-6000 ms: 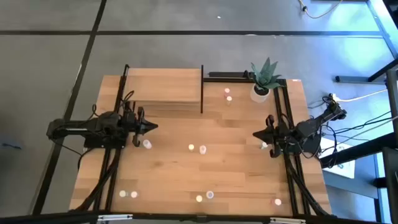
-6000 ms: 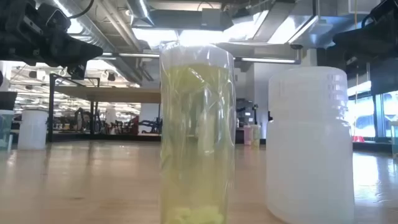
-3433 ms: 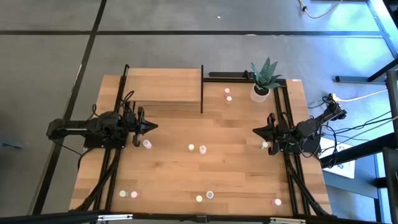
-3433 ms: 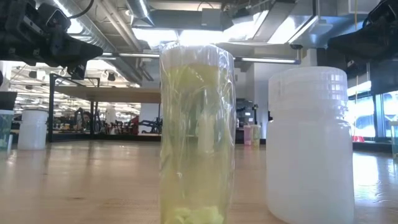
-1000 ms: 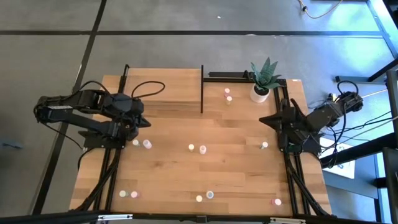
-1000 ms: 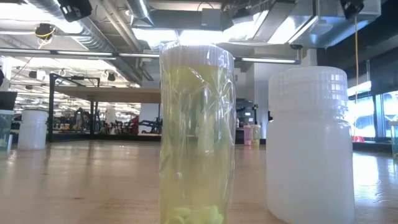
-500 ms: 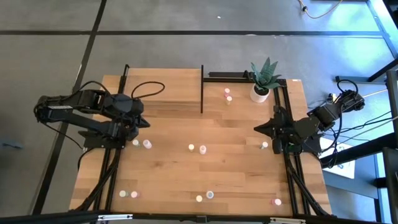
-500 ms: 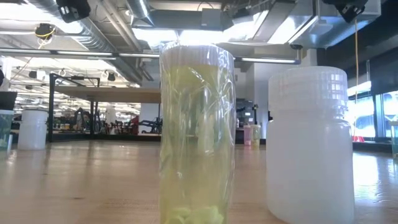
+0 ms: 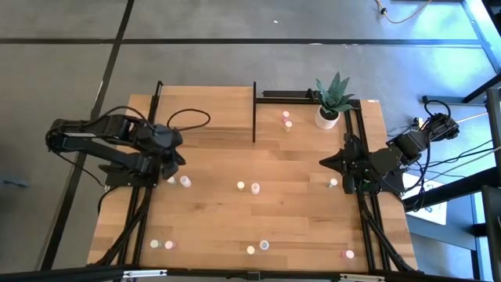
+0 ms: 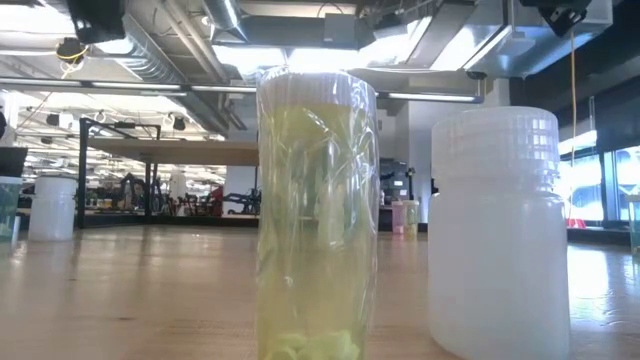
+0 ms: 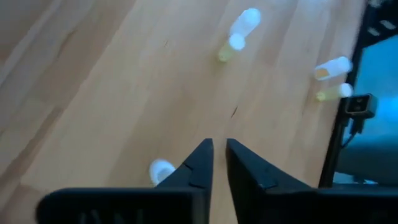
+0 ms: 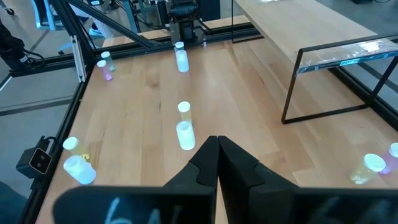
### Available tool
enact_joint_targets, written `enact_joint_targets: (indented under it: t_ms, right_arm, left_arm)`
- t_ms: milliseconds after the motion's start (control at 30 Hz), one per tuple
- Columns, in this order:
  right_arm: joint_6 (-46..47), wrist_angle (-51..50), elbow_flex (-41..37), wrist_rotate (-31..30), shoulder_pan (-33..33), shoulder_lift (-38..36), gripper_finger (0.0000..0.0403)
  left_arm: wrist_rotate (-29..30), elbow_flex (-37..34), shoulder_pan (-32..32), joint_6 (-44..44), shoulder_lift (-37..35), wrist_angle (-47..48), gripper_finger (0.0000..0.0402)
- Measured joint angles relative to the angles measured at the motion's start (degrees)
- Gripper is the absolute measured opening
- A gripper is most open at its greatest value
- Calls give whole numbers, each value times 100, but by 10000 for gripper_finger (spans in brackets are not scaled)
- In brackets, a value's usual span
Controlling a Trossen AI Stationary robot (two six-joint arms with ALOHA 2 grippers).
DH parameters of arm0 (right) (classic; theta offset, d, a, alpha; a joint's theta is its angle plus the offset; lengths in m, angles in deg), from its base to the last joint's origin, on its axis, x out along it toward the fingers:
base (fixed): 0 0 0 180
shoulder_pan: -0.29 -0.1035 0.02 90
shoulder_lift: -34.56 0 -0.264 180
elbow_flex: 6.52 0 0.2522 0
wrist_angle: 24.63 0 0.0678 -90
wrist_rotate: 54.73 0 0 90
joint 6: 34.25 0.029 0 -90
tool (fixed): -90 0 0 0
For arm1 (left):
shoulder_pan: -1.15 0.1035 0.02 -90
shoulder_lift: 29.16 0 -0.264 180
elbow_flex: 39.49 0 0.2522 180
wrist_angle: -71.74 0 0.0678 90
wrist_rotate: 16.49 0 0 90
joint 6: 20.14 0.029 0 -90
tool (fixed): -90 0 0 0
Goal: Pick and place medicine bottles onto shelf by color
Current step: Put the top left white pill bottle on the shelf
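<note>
As the left arm moves: its black two-finger left tool (image 9: 175, 163) is higher than a few seconds ago, near the pair of tiny whitish medicine bottles (image 9: 171, 180) just ahead of it on the light-wood desk (image 9: 297, 215).
Left tool state: the tips, pressed together a second ago, now stand a narrow gap apart and pinch nothing (image 11: 219, 144).
Right tool: the black two-finger right tool (image 9: 323, 164) has risen at the desk's edge and hangs above a lone bottle (image 9: 333, 183), its fingers pressed together and empty.
Meaning for the task: by my reading the left arm is starting a first pick; no sorting is done yet.
Raised light-wood shelf with black posts (image 9: 207, 106): one, with no bottles on it.
Bottles counted from above: twelve, all on the desk.
Grouping: five pairs and two singles; one pair sits beside the potted green plant (image 9: 329, 110).
Cap colours: some look pink or yellow-green, but most are too small to sort.
Arms: two.
</note>
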Motion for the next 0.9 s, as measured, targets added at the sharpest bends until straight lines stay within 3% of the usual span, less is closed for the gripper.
enact_joint_targets:
  t_ms: [300,900]
  right_arm:
    - [-25,-2,0,0,0,0,12]
    - [-74,-1,0,2,2,-2,12]
  left_arm:
    - [55,0,0,-1357,318,686,126]
    - [105,0,0,-1310,691,833,126]
